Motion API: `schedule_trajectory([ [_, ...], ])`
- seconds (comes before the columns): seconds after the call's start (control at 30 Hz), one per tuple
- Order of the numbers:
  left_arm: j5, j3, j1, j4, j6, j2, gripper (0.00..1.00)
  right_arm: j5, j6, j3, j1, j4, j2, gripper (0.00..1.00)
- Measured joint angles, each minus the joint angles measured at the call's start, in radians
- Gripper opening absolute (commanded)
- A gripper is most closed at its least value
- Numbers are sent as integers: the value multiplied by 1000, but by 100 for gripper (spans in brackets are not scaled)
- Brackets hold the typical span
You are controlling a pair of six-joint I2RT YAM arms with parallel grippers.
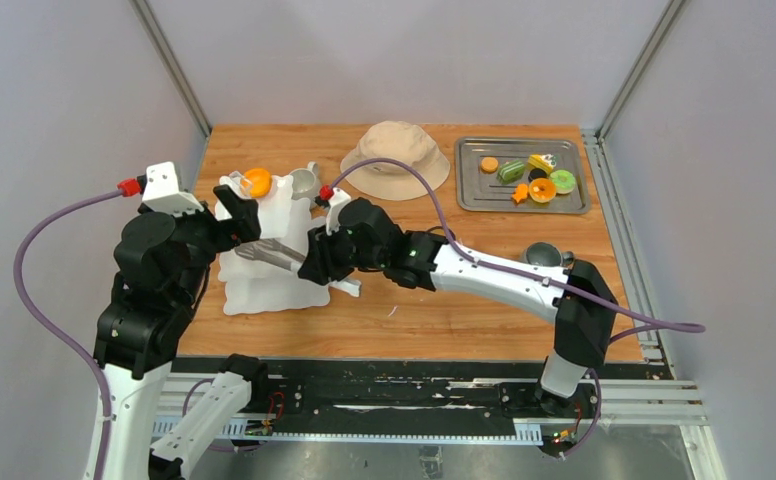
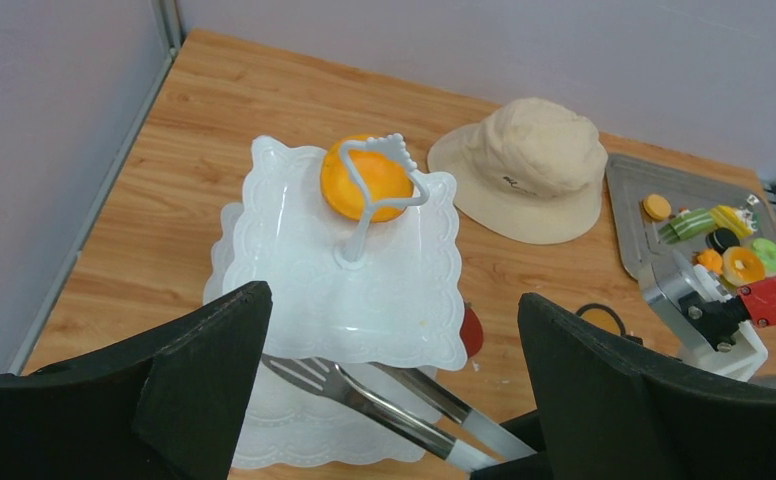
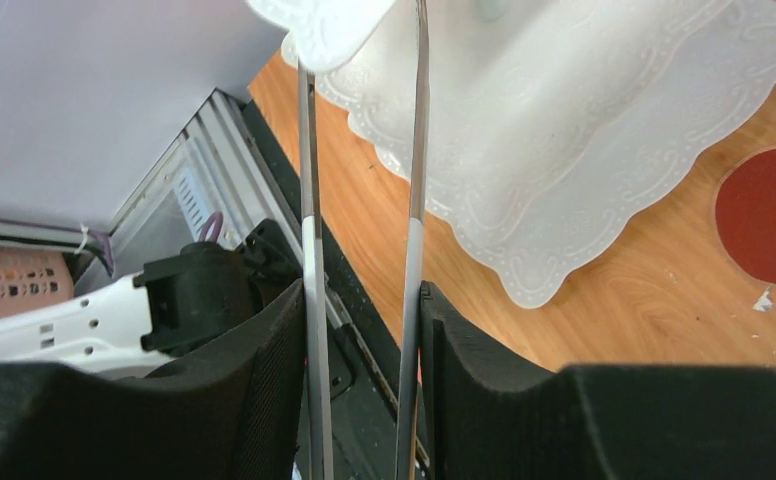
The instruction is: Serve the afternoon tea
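Atop three-tier stand: one orange pastry. Tray: seven pastries. Two mugs, one hat. Right gripper clamps one tongs pair; left gripper spread wide, empty.

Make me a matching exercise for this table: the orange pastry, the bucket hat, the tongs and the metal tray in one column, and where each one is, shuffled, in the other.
Column one
1. orange pastry
2. bucket hat
3. tongs
4. metal tray

Column two
A. gripped by the right end effector
B. far right of the table
C. top tier of the white stand
D. far edge, between stand and tray

Pairs: 1-C, 2-D, 3-A, 4-B
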Motion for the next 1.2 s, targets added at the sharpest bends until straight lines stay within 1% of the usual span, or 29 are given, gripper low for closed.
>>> schedule_trajectory([
  [0.2,-3,-4,0,-3,4,-1,98,53,12,51,3,-3,49,1],
  [0.23,-4,-4,0,-6,6,-2,98,61,13,58,6,-3,56,3],
  [0.33,-8,-4,0,-10,7,-2,98,80,14,63,20,-4,72,18],
  [0.43,-12,-5,0,-16,10,-3,98,96,14,63,27,-9,82,27],
  [0.57,-19,-6,0,-21,11,-5,98,112,14,63,29,-8,84,37],
  [0.93,-25,-8,0,-22,18,-5,98,117,14,63,29,-7,84,40],
  [1.03,-25,-8,0,-22,18,-5,98,117,13,63,29,-7,84,43],
  [1.2,-25,-8,0,-22,18,-5,98,116,13,63,29,-7,84,44],
])
